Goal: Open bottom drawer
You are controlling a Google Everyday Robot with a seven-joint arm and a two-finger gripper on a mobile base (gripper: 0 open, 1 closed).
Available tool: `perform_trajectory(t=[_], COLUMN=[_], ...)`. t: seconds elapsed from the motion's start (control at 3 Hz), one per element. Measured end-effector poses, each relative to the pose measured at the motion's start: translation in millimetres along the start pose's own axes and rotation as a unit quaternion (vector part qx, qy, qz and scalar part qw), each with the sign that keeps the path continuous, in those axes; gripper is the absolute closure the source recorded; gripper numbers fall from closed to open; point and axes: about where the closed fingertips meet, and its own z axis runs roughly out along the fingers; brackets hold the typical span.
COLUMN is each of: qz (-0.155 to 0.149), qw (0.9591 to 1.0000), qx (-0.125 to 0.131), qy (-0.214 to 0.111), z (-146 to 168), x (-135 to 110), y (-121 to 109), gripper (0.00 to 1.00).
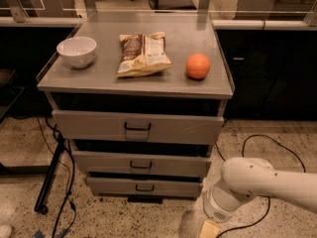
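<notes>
The bottom drawer (144, 186) is the lowest and shortest of three grey drawer fronts in the metal cabinet, with a small dark wire handle (144, 188) at its centre. Its front lines up roughly with the drawers above. My white arm (262, 182) comes in from the lower right. My gripper (209, 229) points down at the bottom edge of the view, near the floor, to the right of the bottom drawer and apart from it. Its white body and the upper part of its pale fingers show.
On the cabinet top (99, 81) sit a white bowl (77, 51), a chip bag (142, 53) and an orange (198, 66). The middle drawer (141, 163) and top drawer (137, 127) are above. Black cables (257, 143) and a stand leg (49, 177) lie on the speckled floor.
</notes>
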Motion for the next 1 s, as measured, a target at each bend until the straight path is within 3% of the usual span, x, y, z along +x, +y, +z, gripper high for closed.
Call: perform_trajectory(t=[0.33, 1.0], qz=[0.013, 0.018], qw=[0.9997, 0.9991], qx=[-0.01, -0.032], qy=[-0.021, -0.023], z=[26, 47], x=[2, 5], y=[-9, -8], gripper=[0.0, 0.0])
